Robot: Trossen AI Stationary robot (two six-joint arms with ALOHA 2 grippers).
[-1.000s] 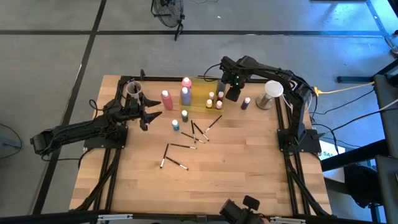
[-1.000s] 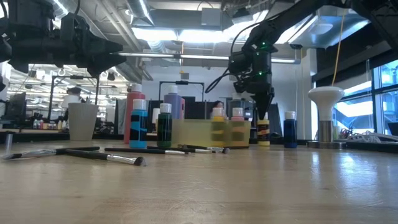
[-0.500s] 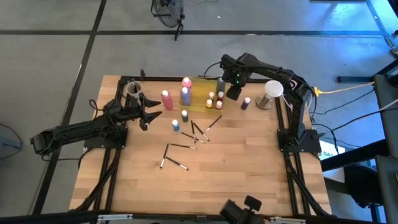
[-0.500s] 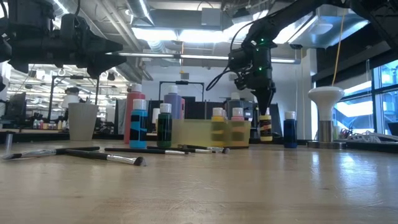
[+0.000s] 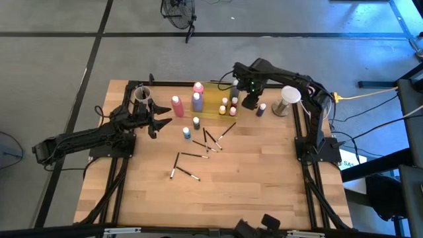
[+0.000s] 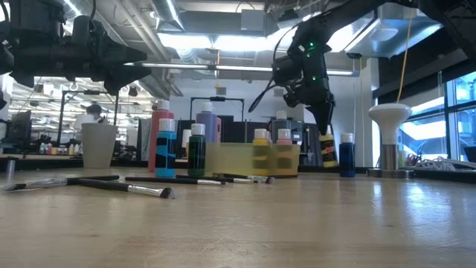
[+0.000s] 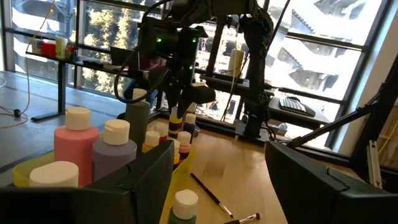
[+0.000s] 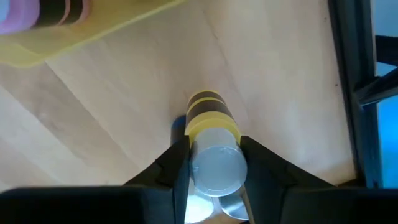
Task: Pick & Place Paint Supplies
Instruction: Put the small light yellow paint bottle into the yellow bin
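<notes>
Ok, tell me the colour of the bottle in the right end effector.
Yellow with dark bands and a white cap, bottle held in the right end effector; right wrist view.

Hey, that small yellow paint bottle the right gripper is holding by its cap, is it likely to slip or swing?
The right gripper pinches the yellow bottle only at its smooth white cap, so it might slip. It hangs tilted off the table, so it probably swings a little. It looks small and rigid, so it is likely light, and it could tip when set down.

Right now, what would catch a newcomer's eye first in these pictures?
The right gripper holds a small yellow paint bottle tilted in the air, just right of the yellow tray. Loose brushes lie scattered mid-table, and the left gripper waits open at the left.
</notes>
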